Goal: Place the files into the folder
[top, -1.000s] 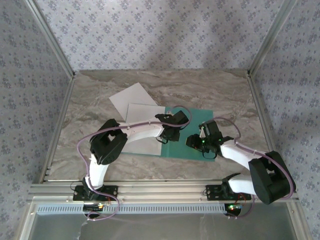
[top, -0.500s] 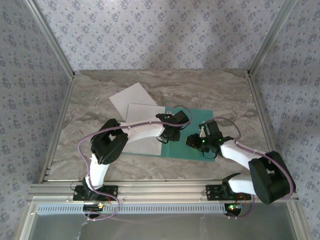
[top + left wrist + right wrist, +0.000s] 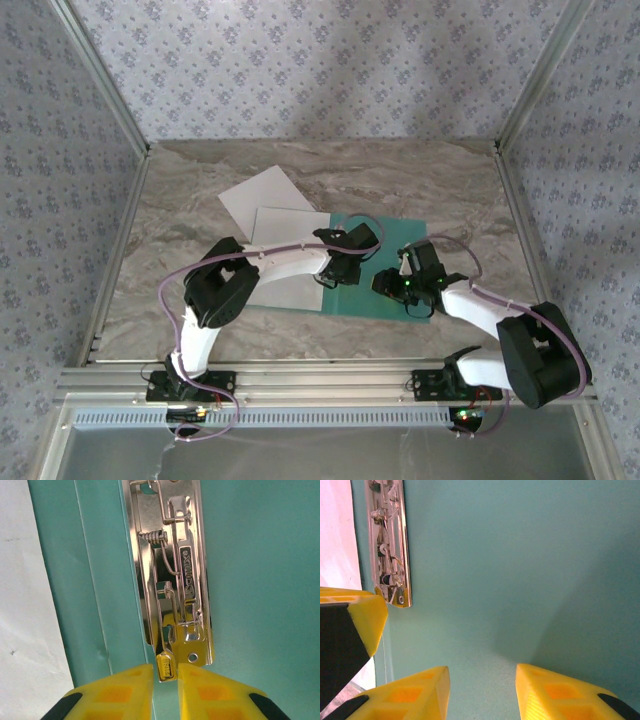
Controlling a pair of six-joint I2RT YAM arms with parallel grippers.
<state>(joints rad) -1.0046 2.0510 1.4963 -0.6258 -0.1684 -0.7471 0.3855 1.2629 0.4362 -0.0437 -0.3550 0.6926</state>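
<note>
Left end effector [image 3: 165,672] straddles clip [image 3: 172,580] on floral-walled marble table [image 3: 450,180].

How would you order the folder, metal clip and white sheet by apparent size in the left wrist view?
1. folder
2-3. metal clip and white sheet: the sheet's visible strip looks about the clip's size, so I won't rank them.

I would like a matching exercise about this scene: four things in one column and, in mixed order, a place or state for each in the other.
Column one:
1. left hand
2. right hand
3. metal clip
4. white sheets

Column two:
A. open, above bare teal folder surface
B. flat, to the left of the clip
C. shiny, fixed beside the folder's fold
D. straddling the clip's lever tab

Pairs: 1-D, 2-A, 3-C, 4-B.
</note>
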